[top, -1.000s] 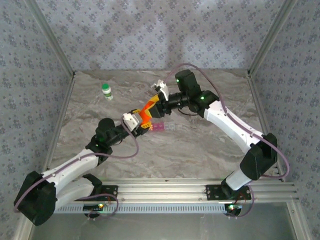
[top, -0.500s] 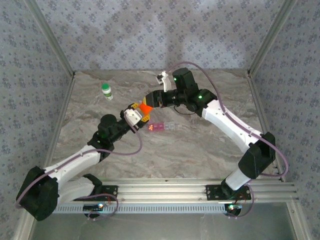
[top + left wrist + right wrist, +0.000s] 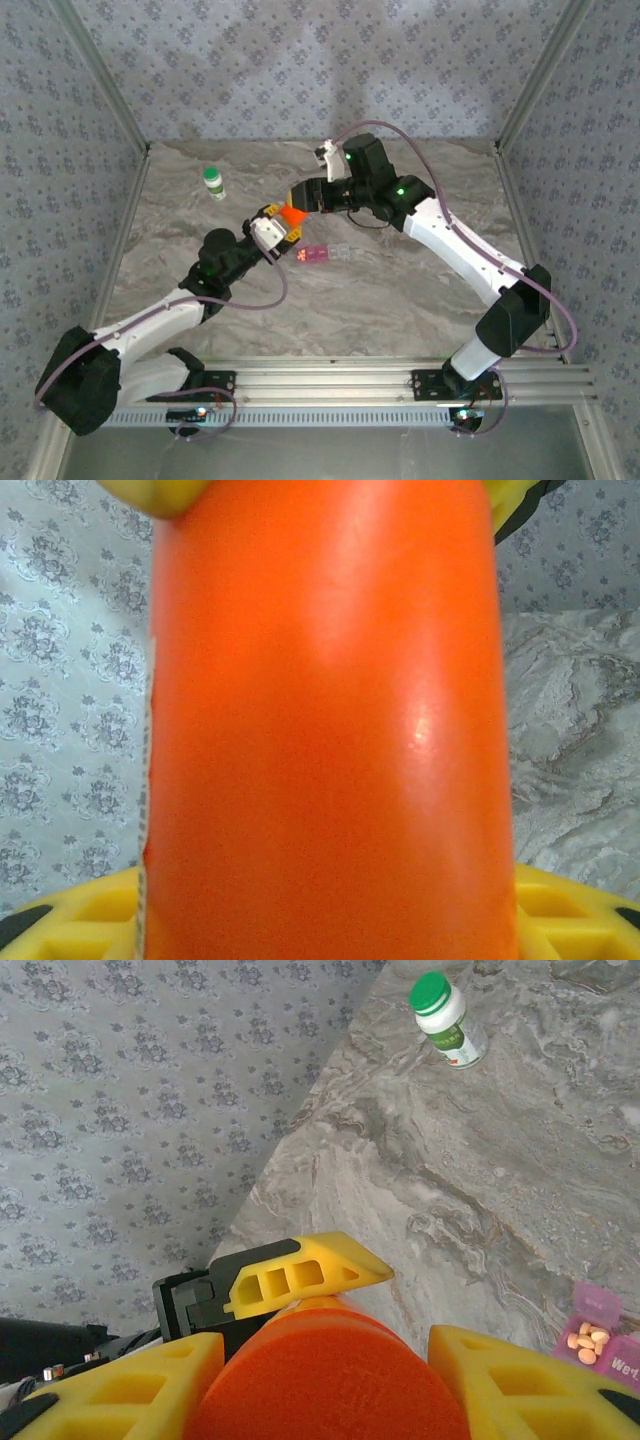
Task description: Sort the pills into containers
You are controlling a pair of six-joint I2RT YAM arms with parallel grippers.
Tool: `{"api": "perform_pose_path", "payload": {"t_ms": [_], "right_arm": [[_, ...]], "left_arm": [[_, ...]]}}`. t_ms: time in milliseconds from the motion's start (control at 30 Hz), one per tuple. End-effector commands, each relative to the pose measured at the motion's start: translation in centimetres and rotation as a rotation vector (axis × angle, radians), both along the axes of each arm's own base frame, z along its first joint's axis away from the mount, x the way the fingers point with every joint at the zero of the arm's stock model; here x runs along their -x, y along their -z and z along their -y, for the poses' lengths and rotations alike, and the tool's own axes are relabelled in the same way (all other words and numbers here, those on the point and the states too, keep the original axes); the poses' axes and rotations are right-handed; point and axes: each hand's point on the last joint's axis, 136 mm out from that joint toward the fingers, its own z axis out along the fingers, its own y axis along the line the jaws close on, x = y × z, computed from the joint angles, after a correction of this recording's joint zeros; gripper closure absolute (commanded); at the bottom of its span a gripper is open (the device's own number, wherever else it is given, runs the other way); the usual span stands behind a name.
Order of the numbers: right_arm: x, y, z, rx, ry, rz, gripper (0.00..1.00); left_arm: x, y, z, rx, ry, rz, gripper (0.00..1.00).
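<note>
Green cap on a white btl (image 3: 213,181), upright at the far left-rear of the grey marbled surface (image 3: 400,290), well apart from the action. Moving to ctr: the left fingers (image 3: 300,1272), yellow, are clamped on one end of the orange btl (image 3: 291,214). The btl is up off the surface, held between the two arms. From the left wrist cam it sits right up against the lens, w/ yellow finger pads either side at the bottom. Next, the right fingers (image 3: 520,1380) are closed on the btl's other end, so both arms have hold of it, tips close together. Just right of that, and nearer the bases, the pill box (image 3: 328,253) lies flat on the surface, nothing touching it. Its pink section is at the left end, w/ clear sections running right. Right wrist cam: a few pale pills (image 3: 588,1338) show in the pink compartment.
</note>
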Motion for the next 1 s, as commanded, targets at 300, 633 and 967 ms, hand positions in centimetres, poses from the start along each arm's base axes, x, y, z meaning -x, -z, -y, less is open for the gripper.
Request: {"api": "perform_pose_path", "payload": {"t_ms": [300,633,967], "right_arm": [[-1.9,0.4,0.6,0.044,0.103,0.028,0.45],[-2.0,0.0,1.0,0.042,0.113,0.049,0.35],[-2.4,-0.8,2.0,0.045,0.15,0.064,0.33]], "left_arm": [[3.5,-5.2,3.8,0.075,0.23,0.185,1.0],[3.0,-4.5,4.2,0.087,0.226,0.161,1.0],[2.8,-3.6,4.7,0.084,0.241,0.137,1.0]]}}
